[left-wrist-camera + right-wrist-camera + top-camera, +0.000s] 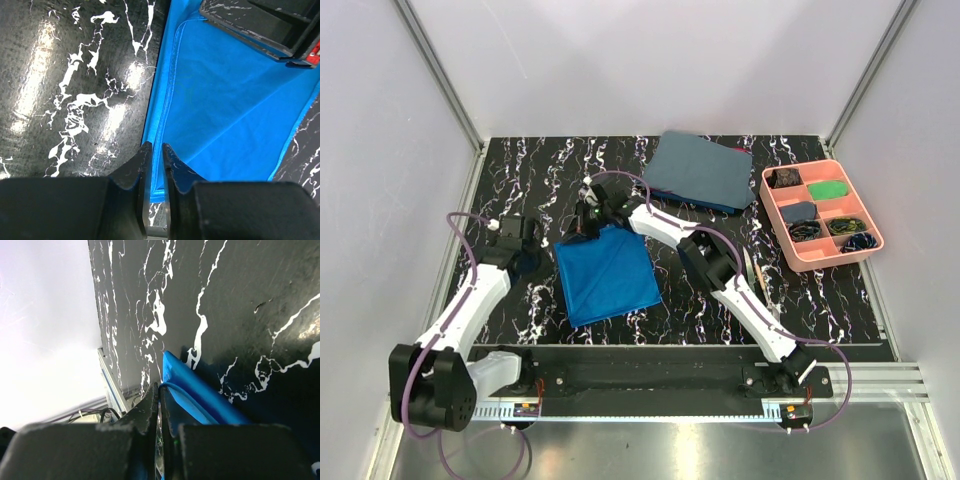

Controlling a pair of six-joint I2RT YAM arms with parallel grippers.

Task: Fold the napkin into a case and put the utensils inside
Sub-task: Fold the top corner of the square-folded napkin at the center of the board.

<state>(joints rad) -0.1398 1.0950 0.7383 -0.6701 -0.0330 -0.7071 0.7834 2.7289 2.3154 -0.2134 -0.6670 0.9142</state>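
The bright blue napkin [607,273] lies spread on the black marbled table, one corner pointing away from the arms. My right gripper [588,218] is at that far corner, shut on the raised hem of the napkin [200,397], which runs in between the right gripper's [159,386] fingertips. My left gripper [533,243] hovers at the left corner. In the left wrist view the left gripper's [156,146] jaws stand a narrow gap apart, and the napkin's edge [165,100] lies flat below them. Several thin pale utensils lie right of the right arm. No case shows.
A larger dull grey-blue cloth [700,170] lies at the back of the table. A pink compartment tray [775,215] with small items stands at the right. White walls with metal posts close in the table on three sides.
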